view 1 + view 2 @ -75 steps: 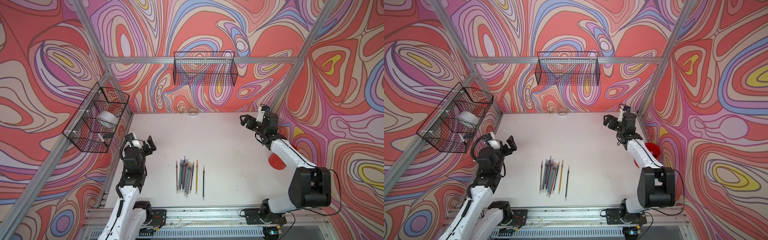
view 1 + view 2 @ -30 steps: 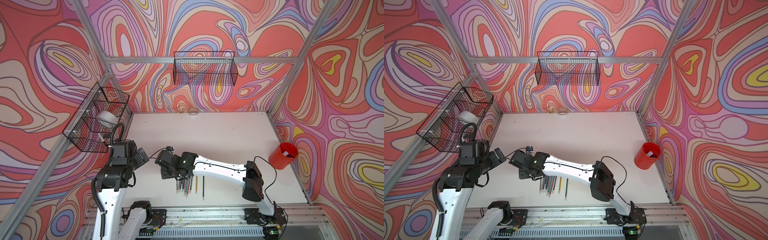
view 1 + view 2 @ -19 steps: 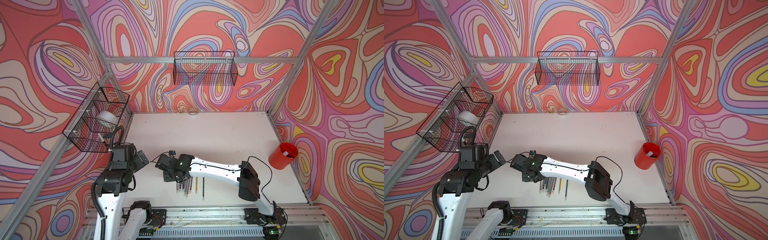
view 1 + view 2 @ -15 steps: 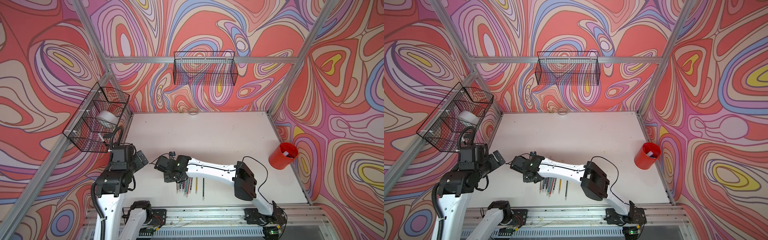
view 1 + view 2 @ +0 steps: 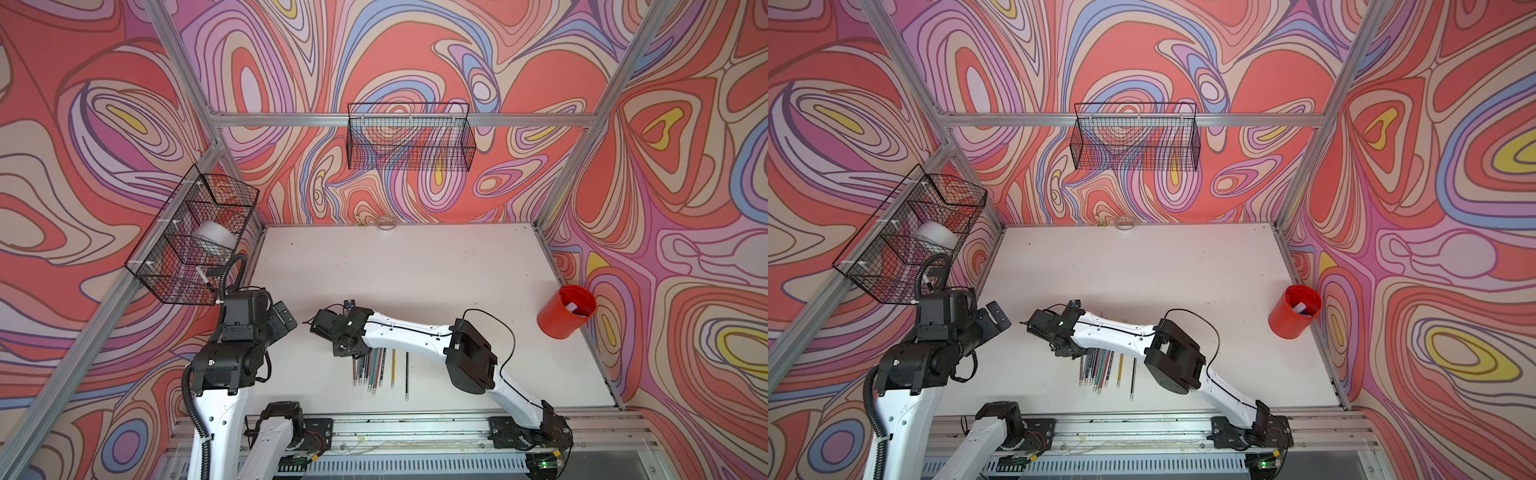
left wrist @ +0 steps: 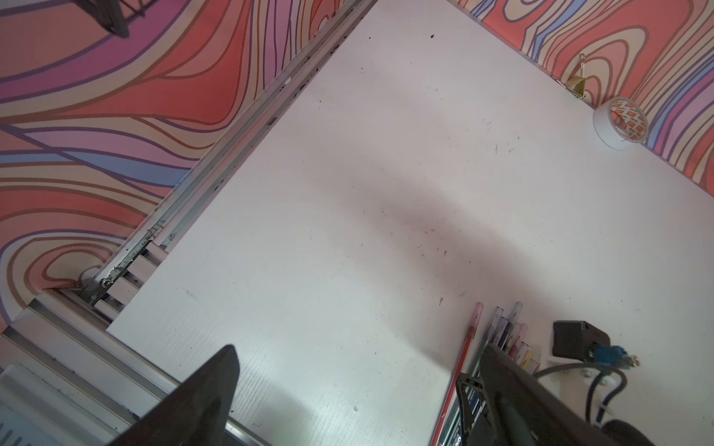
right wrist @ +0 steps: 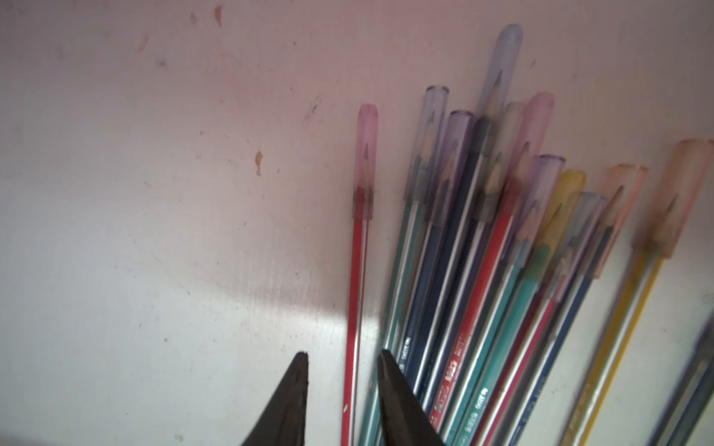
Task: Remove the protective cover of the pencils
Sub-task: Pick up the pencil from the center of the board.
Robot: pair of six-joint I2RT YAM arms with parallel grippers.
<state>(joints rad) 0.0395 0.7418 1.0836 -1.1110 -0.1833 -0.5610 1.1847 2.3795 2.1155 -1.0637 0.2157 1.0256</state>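
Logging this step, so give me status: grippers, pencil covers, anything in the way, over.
Left gripper open, empty, off to the side. Right gripper closing, jaws astride the red pencil, pink cover on. Pencil bunch crowds one jaw.

Your white tabletop (image 5: pixel 415 266) sits inside swirling red, purple and cream walls (image 5: pixel 395 54) on aluminium frame rails (image 5: pixel 332 120), evenly lit

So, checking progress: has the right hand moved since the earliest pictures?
Yes. The right hand has left the far right corner beyond the red cup and come across to the pencils.
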